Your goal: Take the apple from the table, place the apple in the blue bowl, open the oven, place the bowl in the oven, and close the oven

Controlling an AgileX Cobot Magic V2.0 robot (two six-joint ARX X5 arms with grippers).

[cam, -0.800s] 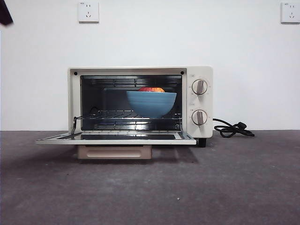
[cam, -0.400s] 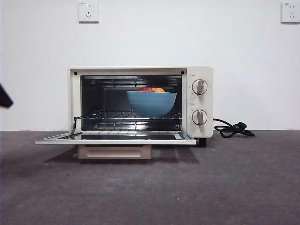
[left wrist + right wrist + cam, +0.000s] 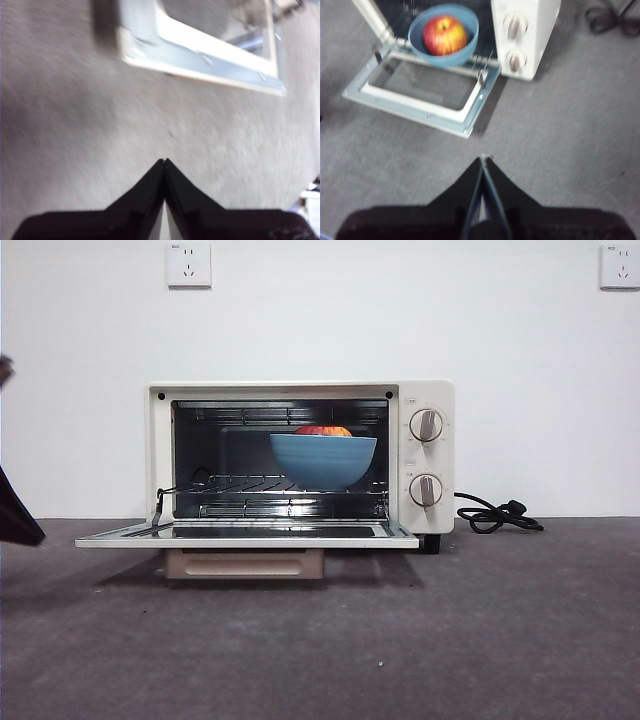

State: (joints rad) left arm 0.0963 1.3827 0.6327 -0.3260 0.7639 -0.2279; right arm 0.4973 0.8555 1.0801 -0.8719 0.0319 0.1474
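- Front view: the oven (image 3: 300, 460) stands on the tabletop (image 3: 400, 640) with its door (image 3: 247, 533) folded down flat. The blue bowl (image 3: 323, 461) sits on the wire rack (image 3: 270, 485) inside, toward the knob side, and the apple (image 3: 323, 430) shows just above its rim. Both knobs (image 3: 426, 425) point upright; the black cord (image 3: 497, 515) lies coiled beside the oven. Oven, bowl and apple have not shifted from the earlier frames. A dark arm part (image 3: 15, 515) at the left edge now sits lower and looks larger than half a second ago.
- Left wrist view: the left end effector (image 3: 164, 161) has its jaws pressed together, holding nothing, above bare tabletop near a corner of the open door (image 3: 200, 55); the picture is blurred.
- Right wrist view: the right end effector (image 3: 483, 158) is likewise closed tip to tip and empty, well back from the oven (image 3: 525, 35). The apple (image 3: 444, 35) rests in the blue bowl (image 3: 443, 36) on the rack, behind the lowered door (image 3: 422, 97).
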